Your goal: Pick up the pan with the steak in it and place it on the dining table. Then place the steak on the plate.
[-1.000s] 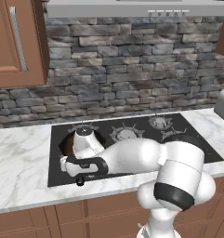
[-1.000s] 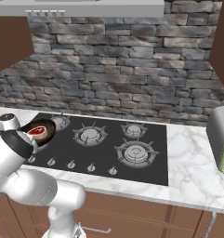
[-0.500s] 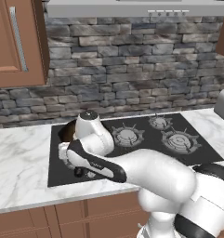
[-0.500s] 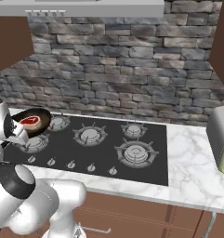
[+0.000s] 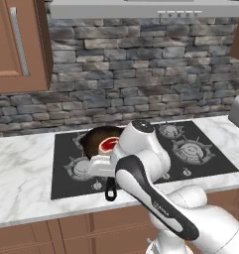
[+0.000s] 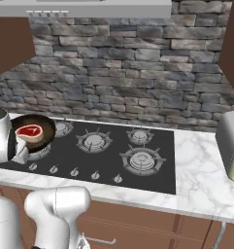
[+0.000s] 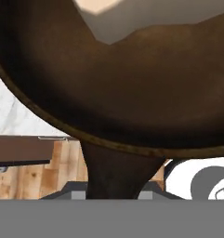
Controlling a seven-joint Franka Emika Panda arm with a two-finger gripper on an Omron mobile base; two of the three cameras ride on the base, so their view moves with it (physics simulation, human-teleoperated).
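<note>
Lifting | stove (image 6: 152, 168), lower centre of right base view | pan (image 5: 93, 139), centre-left of left base view, stiff, likely heavy, best held by handle | steak (image 6: 29, 131), 1 loose slab inside, may slide | gripper (image 7: 114, 193) clamped narrow on pan handle

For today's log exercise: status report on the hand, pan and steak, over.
Hand shut on pan handle. Pan over the left of the stove, steak inside. Lift height unclear. Nothing in the way near the pan.
</note>
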